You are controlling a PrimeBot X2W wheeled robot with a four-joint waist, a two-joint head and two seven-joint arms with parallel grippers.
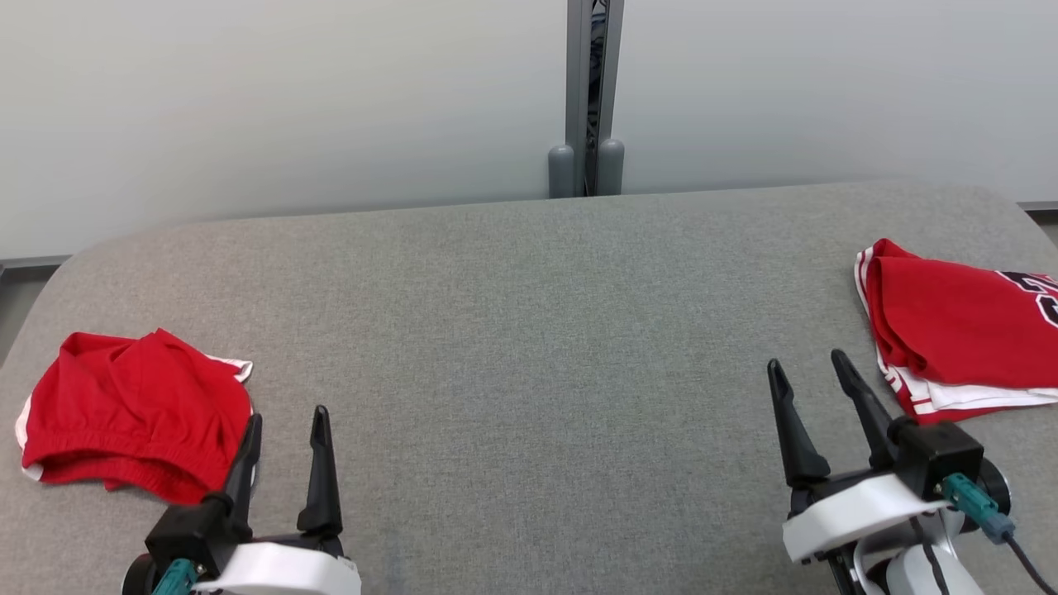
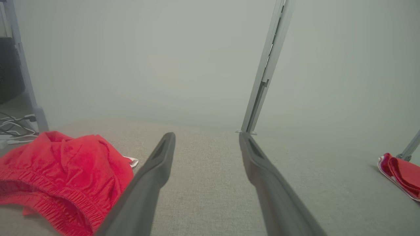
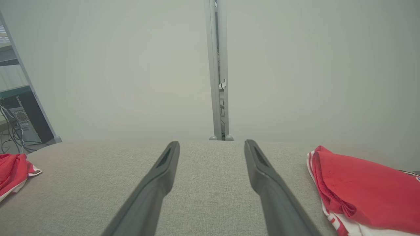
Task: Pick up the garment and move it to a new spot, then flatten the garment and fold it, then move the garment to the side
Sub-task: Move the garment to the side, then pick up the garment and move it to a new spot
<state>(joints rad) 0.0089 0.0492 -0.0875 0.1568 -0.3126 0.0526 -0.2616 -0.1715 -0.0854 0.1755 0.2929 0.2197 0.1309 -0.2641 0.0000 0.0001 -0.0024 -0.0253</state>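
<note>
A crumpled red garment with an elastic waistband and white trim lies on the grey padded table at the near left. My left gripper stands open just to its right, its left finger at the cloth's edge and nothing between its fingers. In the left wrist view the garment lies left of the open gripper. My right gripper is open and empty over bare table at the near right; in the right wrist view this gripper points at the far edge.
A neatly folded red and white garment with black lettering lies at the table's right edge, just right of my right gripper, also seen as folded cloth. A grey post rises behind the table against pale wall panels. Cables lie on the floor at left.
</note>
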